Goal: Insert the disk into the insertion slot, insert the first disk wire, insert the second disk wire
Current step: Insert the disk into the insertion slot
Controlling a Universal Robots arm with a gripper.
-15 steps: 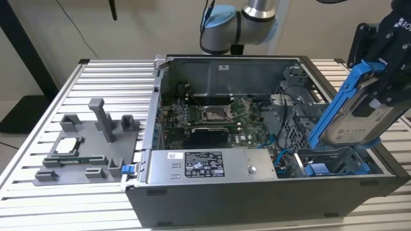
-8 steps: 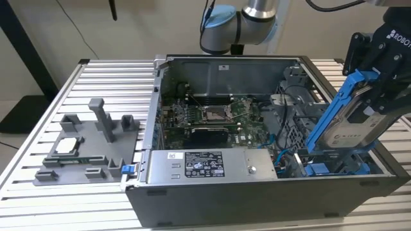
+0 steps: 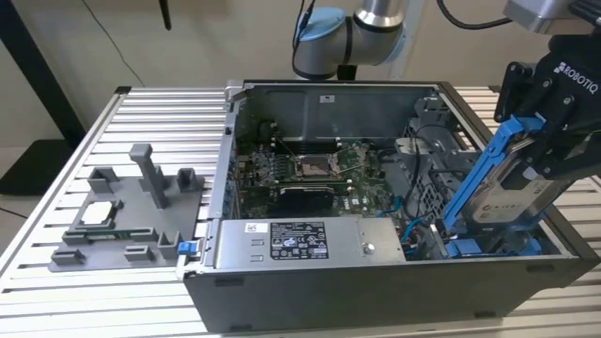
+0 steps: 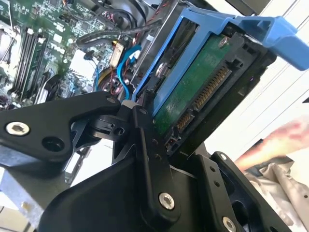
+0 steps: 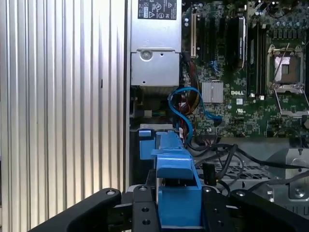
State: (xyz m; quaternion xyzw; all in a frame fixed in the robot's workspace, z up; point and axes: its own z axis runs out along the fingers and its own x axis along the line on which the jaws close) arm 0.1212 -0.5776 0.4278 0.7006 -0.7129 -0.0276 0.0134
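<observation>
The gripper (image 3: pixel 545 158) is clamped on the disk (image 3: pixel 504 199), whose long axis slants steeply down, its lower end at the insertion slot (image 3: pixel 481 248) just beneath.

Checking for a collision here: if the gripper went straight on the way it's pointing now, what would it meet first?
Probably the insertion slot: the gripper points nearly straight down, and the tilted disk it grips leads, its lower end close to the slot's blue edge. Depth is unclear.
</observation>
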